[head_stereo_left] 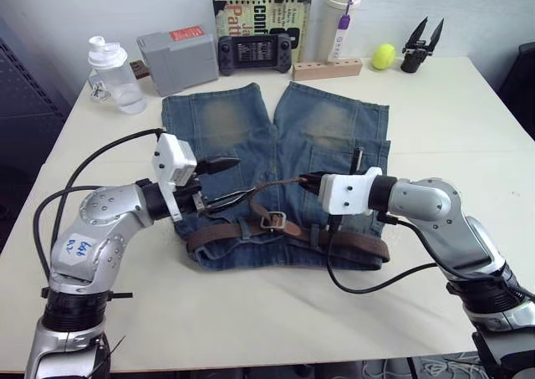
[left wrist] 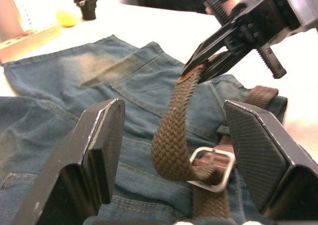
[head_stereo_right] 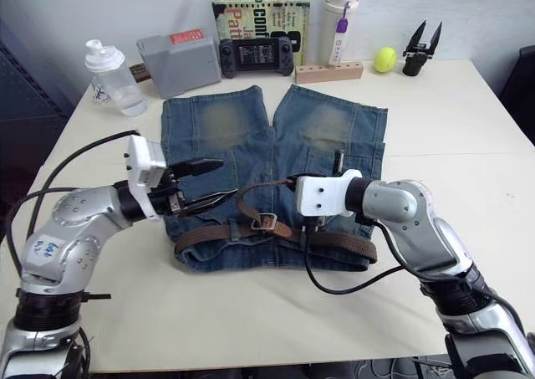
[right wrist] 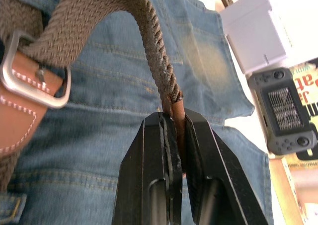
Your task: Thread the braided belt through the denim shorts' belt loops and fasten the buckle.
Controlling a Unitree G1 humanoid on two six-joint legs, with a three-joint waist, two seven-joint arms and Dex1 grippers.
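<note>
Braided belt [head_stereo_left: 288,233] fastening is under way at the front of the waistband. The right gripper [right wrist: 174,130] is clamping the belt's tan leather tip between closed fingers, holding the free end raised above the denim shorts [head_stereo_left: 276,136]. The left gripper [left wrist: 174,150] is standing open beside the raised loop of strap, its pads [left wrist: 107,150] on either side of the loop and not touching it. The strap is passing through the buckle [left wrist: 211,168], which is lying on the waistband between the two grippers.

The belt's long axis is running across the shorts along the waistband, from the robot's left to its right. The free end is arching up from the buckle and pointing toward the right gripper.

Risks: the grip is covering only the thin tip, so a hard pull could be stripping it from the fingers. Pulling before the buckle is steadied could be dragging the shorts across the table [head_stereo_left: 251,312]. Whether the prong is seated cannot be confirmed.
</note>
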